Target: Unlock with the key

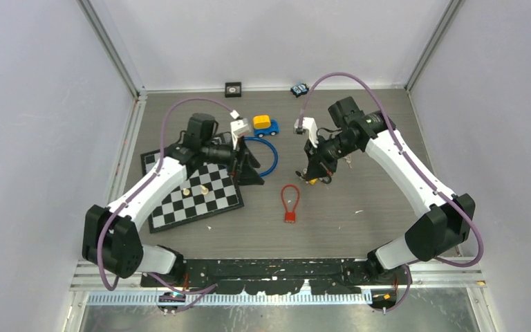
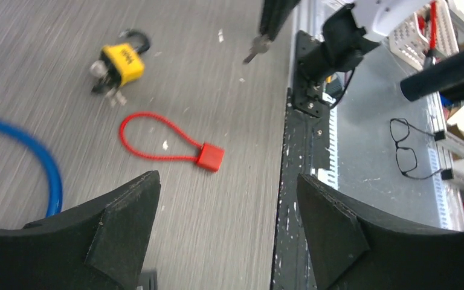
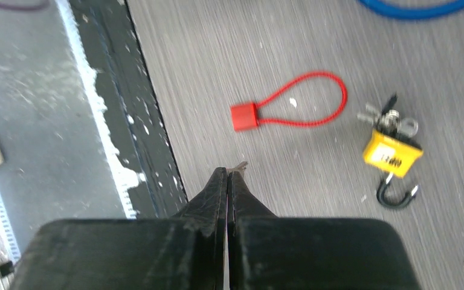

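Counts on the grey counter (image 1: 373, 200)
Ahead of the right claw (image 3: 226, 176): one yellow padlock with a black shackle (image 3: 393, 158), one red cable loop with a red block (image 3: 290, 106), one small silver key (image 3: 238, 166) at its tips; silver keys (image 3: 393, 121) bunched at the padlock, too clustered to count. Beside the left claw (image 2: 228, 178): one blue ring (image 2: 53, 181), one black-and-white chessboard (image 1: 180, 207) carrying two pale pieces (image 1: 187, 191), one yellow-and-blue toy car (image 1: 265, 125).

Grey table (image 1: 359, 228) bears yellow padlock (image 3: 393, 156), red cable loop (image 1: 290, 203), chessboard (image 1: 200, 197).
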Robot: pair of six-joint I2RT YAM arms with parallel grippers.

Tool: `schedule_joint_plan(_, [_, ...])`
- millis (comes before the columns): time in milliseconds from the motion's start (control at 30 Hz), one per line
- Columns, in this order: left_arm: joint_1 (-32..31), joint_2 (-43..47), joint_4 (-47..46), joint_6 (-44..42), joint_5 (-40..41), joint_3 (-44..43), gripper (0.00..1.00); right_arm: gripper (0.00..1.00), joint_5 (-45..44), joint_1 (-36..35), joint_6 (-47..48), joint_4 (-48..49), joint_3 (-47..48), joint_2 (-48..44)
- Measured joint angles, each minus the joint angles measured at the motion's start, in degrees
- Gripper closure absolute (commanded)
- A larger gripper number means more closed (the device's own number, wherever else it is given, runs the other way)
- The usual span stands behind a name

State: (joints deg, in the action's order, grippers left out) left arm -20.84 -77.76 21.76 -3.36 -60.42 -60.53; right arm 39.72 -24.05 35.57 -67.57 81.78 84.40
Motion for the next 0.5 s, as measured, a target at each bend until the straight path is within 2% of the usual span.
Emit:
schedule_joint_plan(200, [-7.50,-3.37,-13.81,2.75,-1.16,0.20,0.21,0.99,6.95,-0.83,-11.67,7.54,2.58,0.13])
schedule_joint_plan(400, [-10.67,-8.55,-24.30,5.99,-1.18,0.20,0.24,0.99,10.03,-1.07,-22.10,15.54,2.56,0.11])
schedule_joint_plan(500, [-11.65,-9.46,-28.63,6.40,-1.53,0.61,0.30,0.99,11.37,-1.07,-25.88,18.36,2.56,0.11])
